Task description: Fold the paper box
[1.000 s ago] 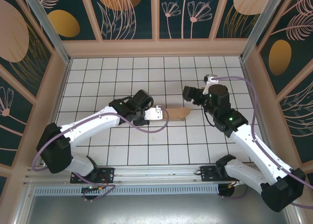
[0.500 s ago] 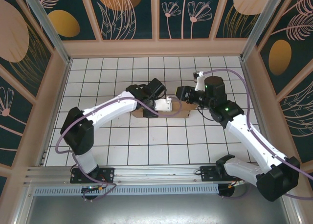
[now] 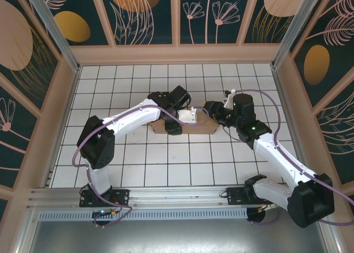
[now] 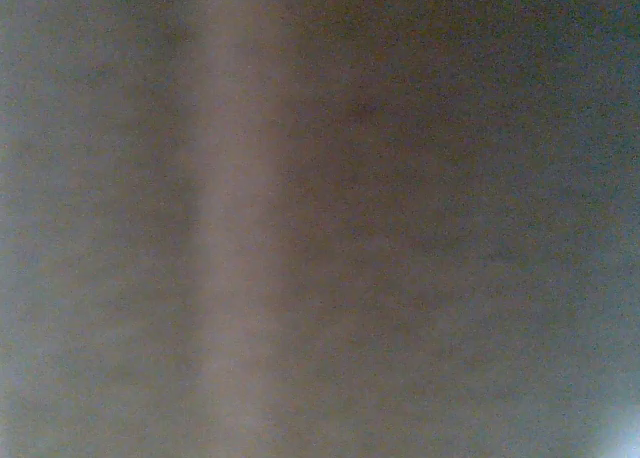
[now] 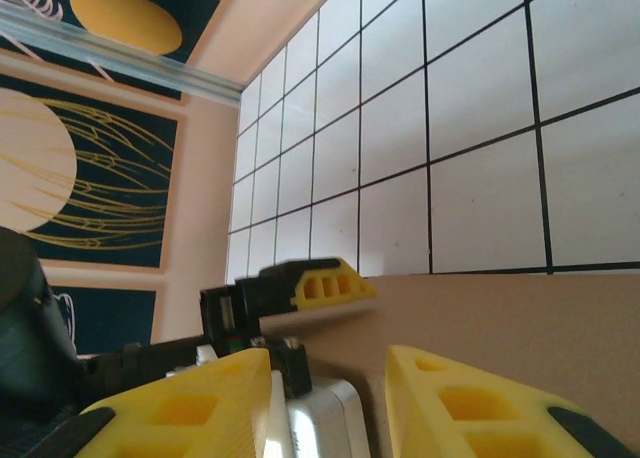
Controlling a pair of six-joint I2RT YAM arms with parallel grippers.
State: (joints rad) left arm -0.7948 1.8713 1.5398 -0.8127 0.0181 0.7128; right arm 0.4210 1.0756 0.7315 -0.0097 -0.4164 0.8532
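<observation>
Paper box (image 3: 209, 128): desk (image 3: 138, 164) centre, low. Left claw (image 3: 191, 116), right claw (image 3: 209, 108) newly brought against it. Right fingers (image 5: 200, 413) apart; left ones open too, whether moving cannot be told. Fold engaged.

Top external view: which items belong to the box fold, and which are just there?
Part of the job:
- paper box
- left tool
- right tool

Just there:
- tiled table
- patterned walls
- aluminium rail
</observation>
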